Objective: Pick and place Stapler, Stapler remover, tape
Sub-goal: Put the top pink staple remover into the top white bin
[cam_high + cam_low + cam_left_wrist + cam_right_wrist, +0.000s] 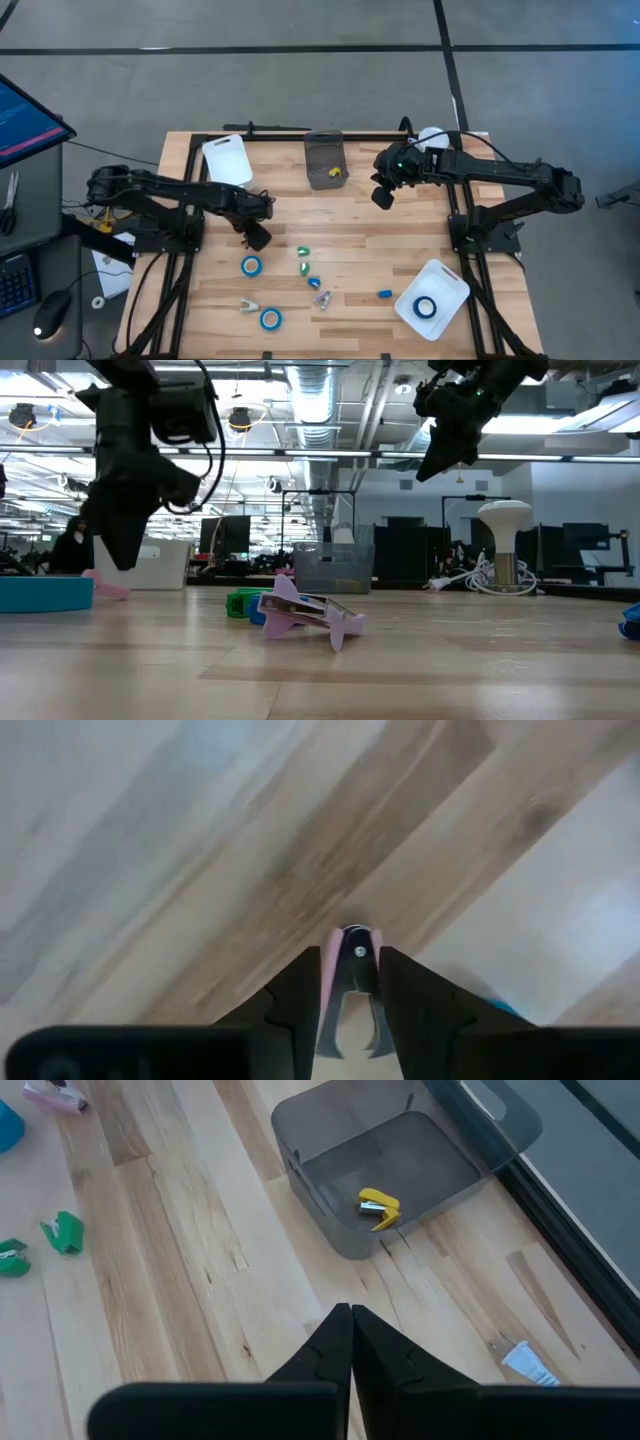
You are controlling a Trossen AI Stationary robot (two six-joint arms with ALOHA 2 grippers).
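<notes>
My left gripper (258, 237) points down over the table's left middle, shut on a pink stapler remover (355, 935) just above the wood. My right gripper (383, 195) hangs shut, touching nothing, beside a grey bin (325, 160); a small yellow piece (375, 1208) lies in the bin. Two blue tape rolls (251, 266) (270, 319) lie flat on the table; a third roll (426, 307) lies in a white tray (445, 280). Small green pieces (303, 250) that look like staplers and another pink remover (305, 615) rest near the table's middle. My left gripper pinches the remover between its two fingers (300, 990), one on each arm's outer side (325, 985). The fingers come from above, pointing down. The riveted hinge end (358, 952) sticks out past the fingertips. The remover (105, 588) sits at table level; whether it touches the wood, I cannot tell.
A white board (227, 160) lies at the far left. Small blue pieces (314, 283) (384, 294) and a pale remover (248, 305) lie scattered near the front. Bare wood lies between the two grippers. A monitor and keyboard stand off the table's left side.
</notes>
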